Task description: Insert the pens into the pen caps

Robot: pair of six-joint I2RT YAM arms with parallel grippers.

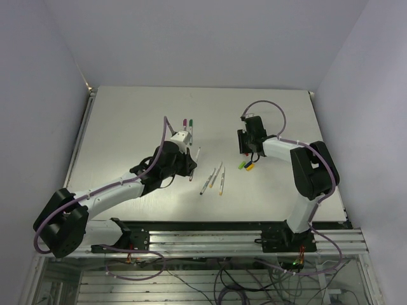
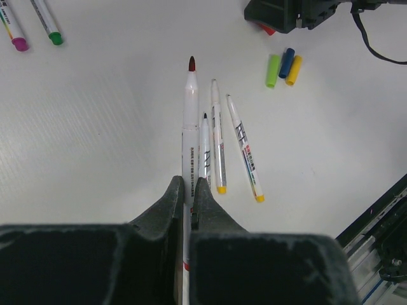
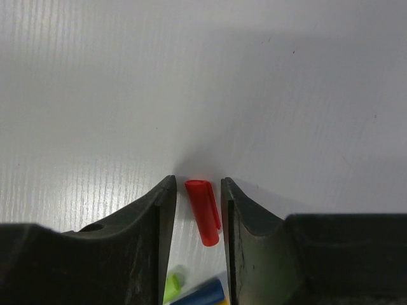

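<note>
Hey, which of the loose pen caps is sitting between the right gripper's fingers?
The red cap: it lies alone between the open jaws of the right gripper; the green cap, blue cap and yellow cap sit clustered outside them.

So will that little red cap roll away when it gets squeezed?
It might. The red cap is round and lies on its side on the smooth table, so a nudge could roll it. It looks like hard plastic, so it likely won't squash. The right gripper has a finger on each side, which should trap it.
</note>
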